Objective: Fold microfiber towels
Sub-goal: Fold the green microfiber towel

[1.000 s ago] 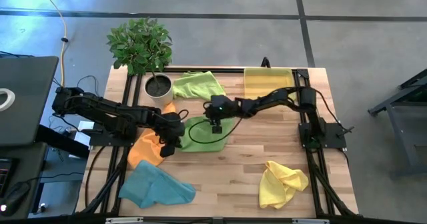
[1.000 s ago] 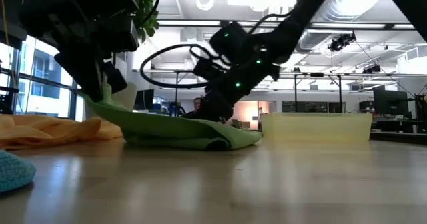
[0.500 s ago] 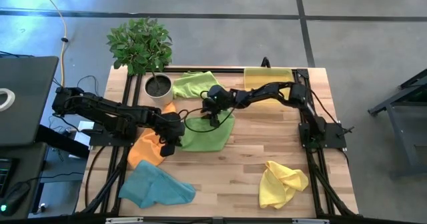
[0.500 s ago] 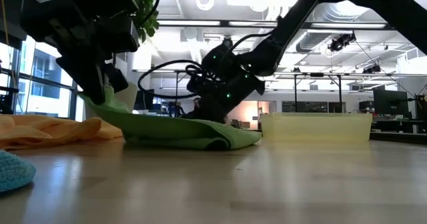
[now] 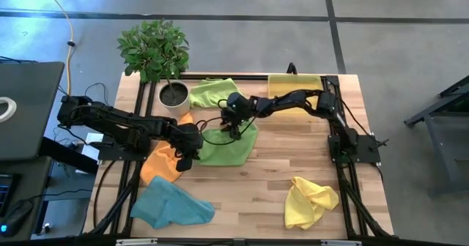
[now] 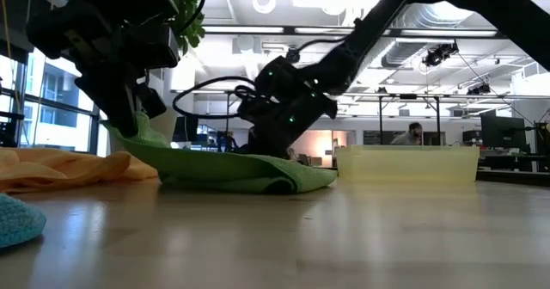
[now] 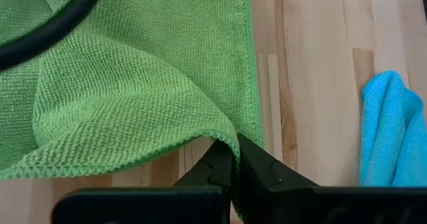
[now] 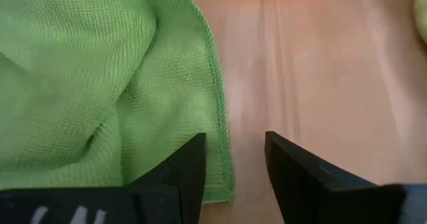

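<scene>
- Pinching a hemmed corner of the green towel (image 7: 127, 84), my left fingers (image 7: 233, 167) are clenched on its looped, fuzzy weave; from above, my left gripper (image 5: 185, 158) sits at that towel's left edge, mid-worktop (image 5: 271, 173).
- The low view shows the corner lifted off the wood, the rest lying in a soft flat fold (image 6: 232, 173).
- My right gripper (image 5: 234, 125) hovers at the towel's far edge, fingers (image 8: 293, 167) spread apart with a stitched hem beside one and bare planks between them.
- Other crumpled towels lie around: orange (image 5: 157, 165), blue (image 5: 172, 206), a second green (image 5: 216, 94), yellow (image 5: 309, 200).
</scene>
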